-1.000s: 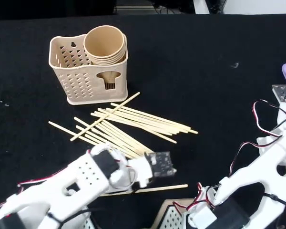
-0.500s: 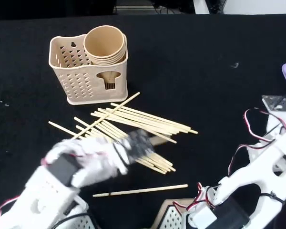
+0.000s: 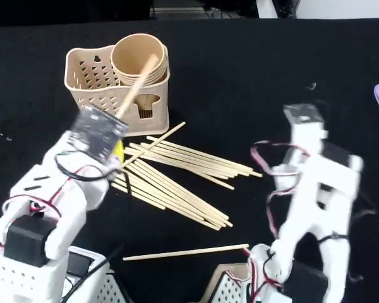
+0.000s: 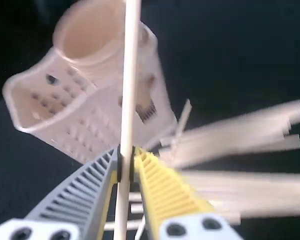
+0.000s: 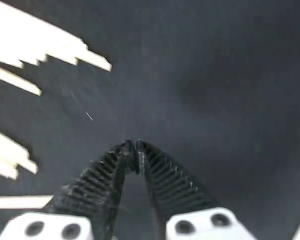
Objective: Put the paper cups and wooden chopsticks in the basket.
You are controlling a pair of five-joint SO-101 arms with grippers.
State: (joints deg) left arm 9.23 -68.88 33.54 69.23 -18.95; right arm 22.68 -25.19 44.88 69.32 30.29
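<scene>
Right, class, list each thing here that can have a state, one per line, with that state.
left gripper: shut on the raised chopstick
right gripper: shut, empty
raised chopstick: tilted, pointing at the cups
basket: upright, cups inside
cups: stacked, mouths up
loose chopsticks: lying on the table

Matt plastic basket (image 3: 96, 100), bare wooden chopsticks (image 3: 177, 184)

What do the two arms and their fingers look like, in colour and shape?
The left arm and the right arm are white shells with black motor blocks and loose red and black cables. The left gripper has ribbed fingers, one grey, one yellow; the right gripper has black ribbed ones.
</scene>
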